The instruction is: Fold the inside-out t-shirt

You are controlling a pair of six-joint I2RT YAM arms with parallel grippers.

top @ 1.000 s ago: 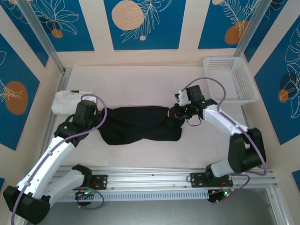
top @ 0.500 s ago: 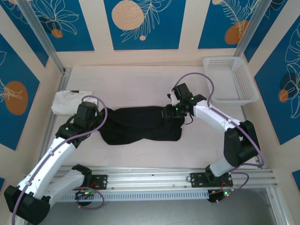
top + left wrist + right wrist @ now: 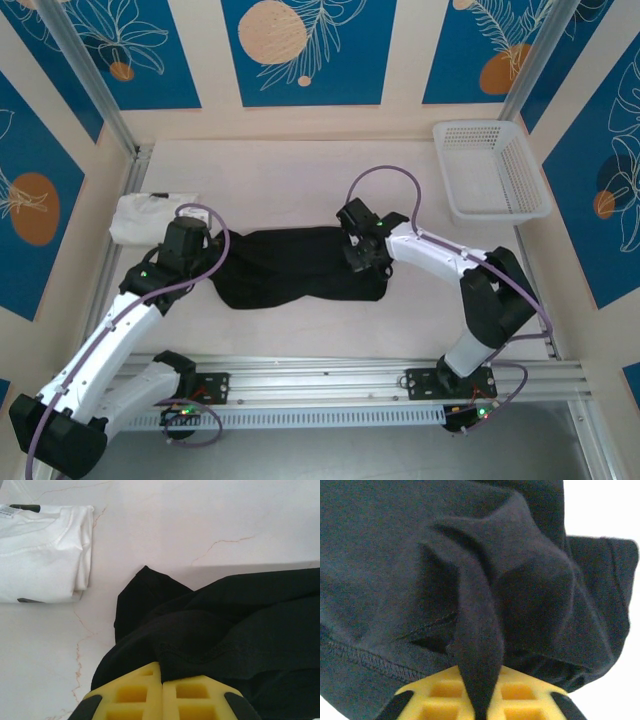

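Shirt: the shirt (image 3: pixel 300 268) lay black and bunched across the middle of the table (image 3: pixel 300 180), strung between my two grippers; no print showed
Left gripper: my left gripper (image 3: pixel 161 680) was clamped shut on the shirt's left edge, a stitched hem pinched at the pads; it had not moved
Right gripper: my right gripper (image 3: pixel 479 690) was closed on a raised ridge of cloth near the shirt's right end
Change: a second earlier my right gripper sat at the outer right edge; it had since moved lower, over the cloth, and taken a fresh pinch
Meaning: I judged this a re-grip before spreading or turning the shirt; folding proper had not begun
Surface: pale marbled top; a folded white garment (image 3: pixel 42 550) lay just beyond the shirt's left corner, apart from it; a white basket (image 3: pixel 535 185) stood far right
Room: blue floral panels (image 3: pixel 300 50) behind; a metal rail (image 3: pixel 350 385) along the near edge
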